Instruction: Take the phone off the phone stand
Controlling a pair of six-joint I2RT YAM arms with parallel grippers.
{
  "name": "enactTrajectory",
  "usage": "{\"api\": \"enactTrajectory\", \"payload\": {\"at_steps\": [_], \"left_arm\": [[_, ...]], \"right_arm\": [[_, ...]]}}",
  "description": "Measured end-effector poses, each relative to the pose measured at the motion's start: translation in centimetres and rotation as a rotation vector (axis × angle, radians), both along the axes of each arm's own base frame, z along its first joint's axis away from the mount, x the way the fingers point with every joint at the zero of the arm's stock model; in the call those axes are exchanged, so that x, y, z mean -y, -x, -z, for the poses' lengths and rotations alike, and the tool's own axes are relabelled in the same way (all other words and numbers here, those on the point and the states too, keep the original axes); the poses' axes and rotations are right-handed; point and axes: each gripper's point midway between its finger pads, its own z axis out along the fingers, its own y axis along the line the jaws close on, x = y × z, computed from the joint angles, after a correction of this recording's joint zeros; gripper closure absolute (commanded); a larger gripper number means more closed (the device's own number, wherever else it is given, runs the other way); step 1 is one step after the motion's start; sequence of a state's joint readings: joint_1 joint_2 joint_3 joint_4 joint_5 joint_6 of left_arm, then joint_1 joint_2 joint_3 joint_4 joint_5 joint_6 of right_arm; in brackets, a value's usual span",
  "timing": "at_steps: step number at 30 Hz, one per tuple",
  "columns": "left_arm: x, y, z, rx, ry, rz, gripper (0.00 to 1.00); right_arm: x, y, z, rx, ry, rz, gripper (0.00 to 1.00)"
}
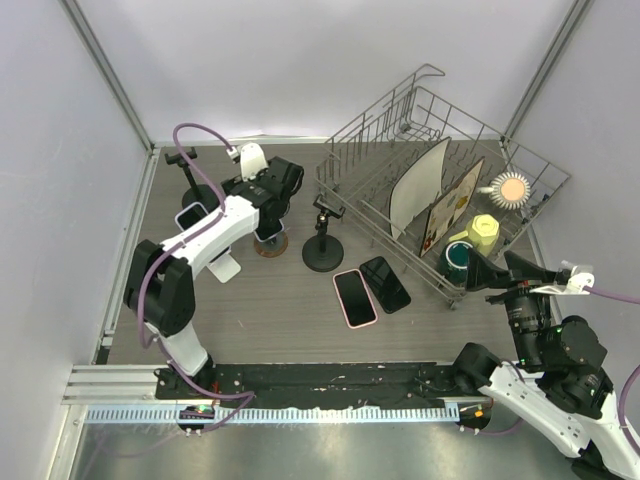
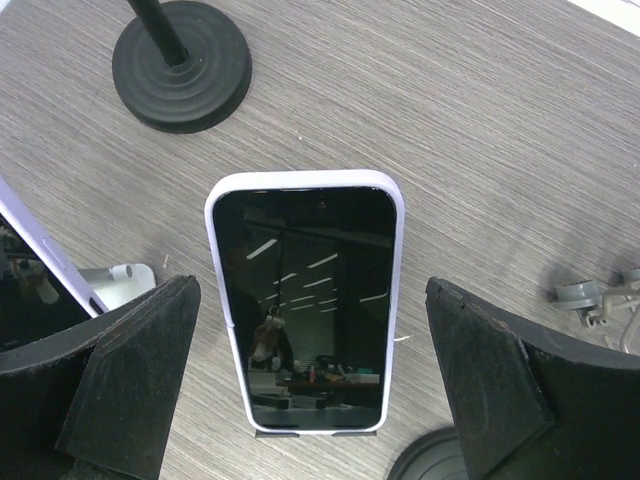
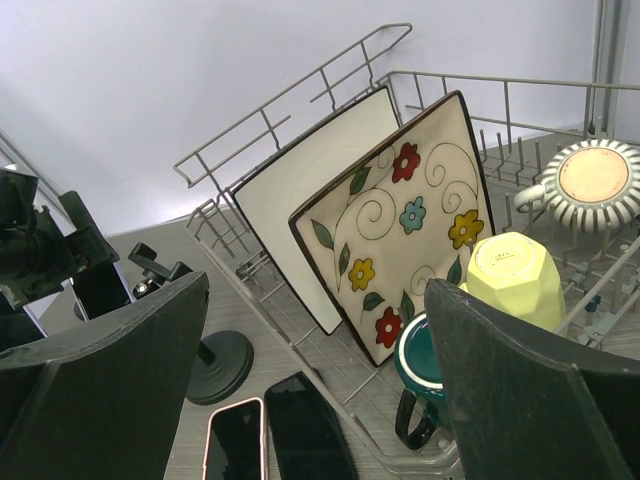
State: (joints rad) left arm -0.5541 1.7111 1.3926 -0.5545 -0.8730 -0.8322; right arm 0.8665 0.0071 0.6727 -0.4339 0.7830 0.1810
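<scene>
Far-left part of the tabletop, under the left arm's wrist: a cluster of stands. At the left margin of the wrist view, a second phone propped by a white holder; probably not the target.

Left fingers: spread fully wide, one on each side of the phone, apart from it, gripping nothing. Phone in a pale lilac case, dark screen facing up, leaning back on the phone stand, visible only as a thin lip under the bottom edge. Exact spot under the arm not readable from overhead.

Probably light and rigid, with slick glass on the front and a softer, grippier case around the rim. Likely to slide or tip off the lip if pushed on the screen. Best taken by the two long case edges, about mid-height, then lifted up and away from the lip rather than dragged.

Near it, a black round-footed stand, bare.

Middle of the tabletop: a pink-cased phone and a black phone, flat, side by side.

Far-right corner: a wire dish rack with plates and mugs.

Near-right edge: right fingers, parted wide too, holding nothing, well apart from the phones.
</scene>
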Motion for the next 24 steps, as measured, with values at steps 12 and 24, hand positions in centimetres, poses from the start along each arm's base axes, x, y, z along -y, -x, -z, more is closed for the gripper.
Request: {"api": "enactTrajectory", "payload": {"at_steps": [12, 24], "left_arm": [[-0.7, -0.9, 2.2, -0.040, -0.025, -0.033, 0.00], [-0.6, 0.0, 4.6, -0.079, 0.016, -0.033, 0.07]], "right_arm": [[-0.3, 0.0, 0.0, 0.005, 0.008, -0.014, 0.06], [-0.5, 0.0, 0.0, 0.007, 0.016, -0.022, 0.06]]}}
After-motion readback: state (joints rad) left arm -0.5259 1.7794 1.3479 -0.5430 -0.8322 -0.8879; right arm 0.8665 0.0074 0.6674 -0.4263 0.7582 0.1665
